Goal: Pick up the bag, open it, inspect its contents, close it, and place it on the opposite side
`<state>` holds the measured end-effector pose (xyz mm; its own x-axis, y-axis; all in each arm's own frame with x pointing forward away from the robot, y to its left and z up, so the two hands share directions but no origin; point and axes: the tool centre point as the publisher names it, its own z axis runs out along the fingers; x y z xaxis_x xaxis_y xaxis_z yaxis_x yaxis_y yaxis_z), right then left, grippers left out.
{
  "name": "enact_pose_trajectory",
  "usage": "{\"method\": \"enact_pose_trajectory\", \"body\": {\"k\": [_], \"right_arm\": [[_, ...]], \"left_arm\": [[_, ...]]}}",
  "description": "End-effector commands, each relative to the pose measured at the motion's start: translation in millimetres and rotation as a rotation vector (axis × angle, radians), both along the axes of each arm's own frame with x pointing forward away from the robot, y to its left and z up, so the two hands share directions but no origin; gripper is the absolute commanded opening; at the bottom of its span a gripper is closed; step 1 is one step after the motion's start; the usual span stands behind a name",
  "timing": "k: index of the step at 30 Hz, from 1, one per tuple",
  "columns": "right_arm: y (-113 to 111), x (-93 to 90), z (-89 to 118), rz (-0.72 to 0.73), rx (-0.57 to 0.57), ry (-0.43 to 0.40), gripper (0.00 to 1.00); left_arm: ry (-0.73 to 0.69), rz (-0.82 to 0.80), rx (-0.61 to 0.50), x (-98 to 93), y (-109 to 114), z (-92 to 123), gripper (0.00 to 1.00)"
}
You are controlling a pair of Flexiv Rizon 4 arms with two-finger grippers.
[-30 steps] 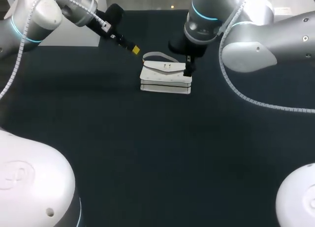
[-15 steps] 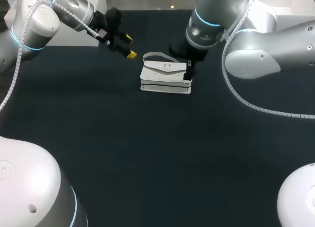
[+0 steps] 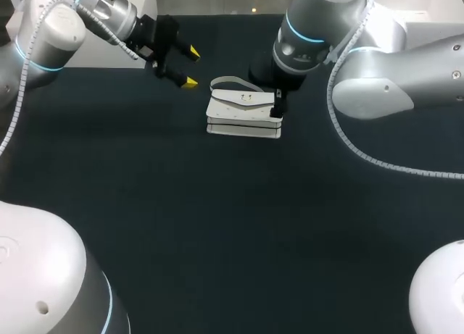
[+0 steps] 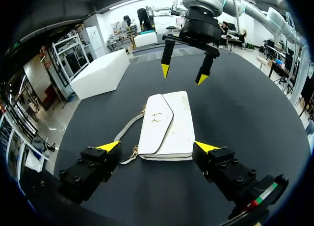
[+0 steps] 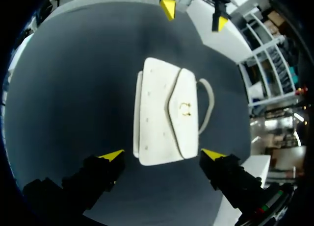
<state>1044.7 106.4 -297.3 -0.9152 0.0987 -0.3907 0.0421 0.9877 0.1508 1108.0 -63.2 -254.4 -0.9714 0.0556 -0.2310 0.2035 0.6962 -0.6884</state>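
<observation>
Near the middle of the table's far edge, a white bag (image 3: 243, 114) lies flat on the dark table (image 3: 217, 225), flap closed. The right gripper (image 5: 162, 154) hangs over the bag's right end, fingers spread wide, gripping nothing. The left gripper (image 3: 191, 67) hovers beside the strap (image 3: 226, 81) end, also spread and empty. The pickup will likely go best if the right fingers drop low and pinch the bag's body squarely, clear of the flap. The wrist views show the gold clasp (image 5: 185, 108) and both finger gaps; the head view hides the right fingertips behind the arm
</observation>
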Motion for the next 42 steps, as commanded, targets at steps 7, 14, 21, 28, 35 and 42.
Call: {"method": "enact_pose_trajectory", "body": {"k": [7, 14, 21, 28, 35, 42], "right_arm": [[22.5, -16.2, -19.9, -0.034, -0.028, -0.144, 1.0], [19.0, -22.3, -26.5, -0.062, 0.016, -0.223, 1.0], [15.9, -21.4, -36.1, -0.026, 0.011, -0.281, 1.0], [17.5, -11.4, -43.7, 0.007, -0.047, -0.306, 0.95], [20.5, -2.4, -53.8, 0.021, -0.089, -0.299, 0.53], [18.2, 3.7, -62.4, 0.021, -0.088, -0.293, 0.46]], "left_arm": [[-0.16, -0.056, 0.014, 6.8, -8.4, -13.7, 1.0], [-0.221, -0.096, 0.019, 11.4, -13.8, -15.3, 1.0], [-0.236, -0.141, 0.026, 14.5, -20.3, -16.7, 1.0], [-0.254, -0.182, 0.028, 13.6, -29.1, -16.8, 1.0], [-0.239, -0.2, 0.037, 16.6, -33.3, -20.9, 1.0], [-0.229, -0.213, 0.042, 17.9, -35.0, -24.6, 1.0]]}}
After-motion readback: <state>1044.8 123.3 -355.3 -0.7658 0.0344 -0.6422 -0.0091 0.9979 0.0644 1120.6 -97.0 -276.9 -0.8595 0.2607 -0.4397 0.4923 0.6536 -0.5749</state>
